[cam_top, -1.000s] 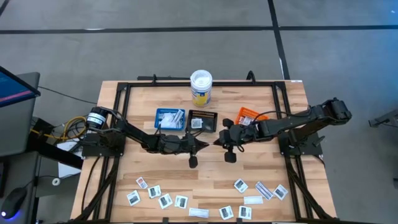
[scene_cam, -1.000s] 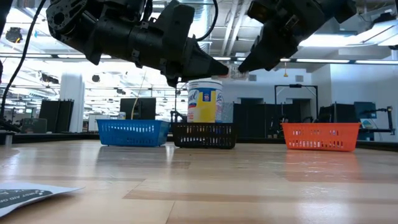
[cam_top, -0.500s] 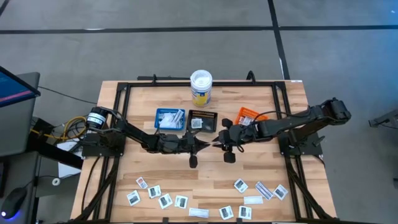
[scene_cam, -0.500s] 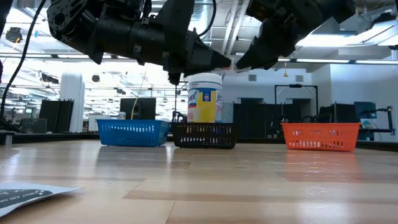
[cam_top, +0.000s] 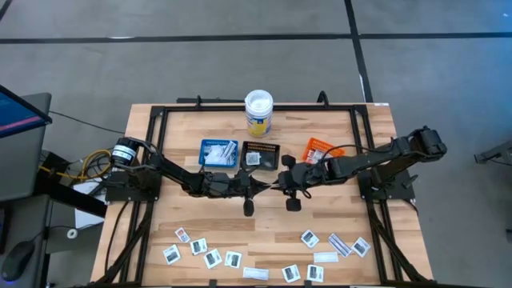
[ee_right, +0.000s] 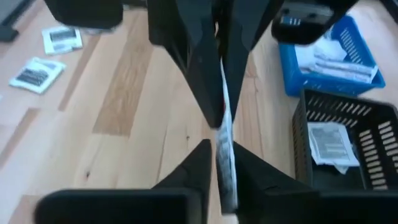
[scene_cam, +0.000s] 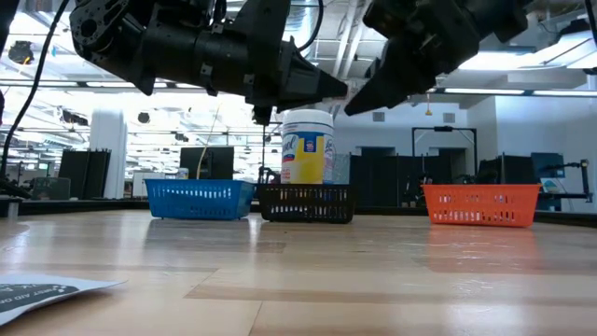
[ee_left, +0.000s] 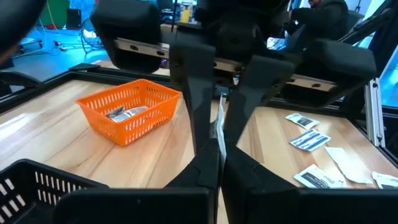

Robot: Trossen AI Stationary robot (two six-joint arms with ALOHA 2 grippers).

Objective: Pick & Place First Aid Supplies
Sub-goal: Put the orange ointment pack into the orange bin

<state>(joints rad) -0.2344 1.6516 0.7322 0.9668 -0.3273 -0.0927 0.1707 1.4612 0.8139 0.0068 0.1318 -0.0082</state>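
Note:
Over the table's middle my two grippers meet tip to tip. My left gripper [cam_top: 264, 185] comes from the left and my right gripper [cam_top: 277, 183] from the right. Between them stands one first aid packet [ee_right: 224, 163], a thin white paper piece seen edge-on [ee_left: 219, 126], with both grippers shut on it. Many more packets lie flat along the near edge, one group at the left [cam_top: 200, 250] and one at the right [cam_top: 336, 244]. My left gripper pinches the packet's end [ee_left: 219, 146] on its own side between its two fingers, coming level from the table's left. The packet stands on edge, well clear of the table. My right gripper has the packet's other end [ee_right: 224, 177] between its two fingers, one on each flat face. It slants down from the table's right, and its fingertips [ee_left: 202, 134] reach right up to the left gripper's.
A blue tray [cam_top: 218, 152], a black tray [cam_top: 260, 156] and an orange tray [cam_top: 318, 150] stand in a row just beyond the grippers, each with packets inside. A white-lidded tub [cam_top: 258, 112] stands at the far edge. Bare wood lies under the grippers.
My right gripper has crept a little toward the left gripper and slightly down, so that its fingertips now sit against the left gripper's tips around the packet. My left gripper has risen slightly.

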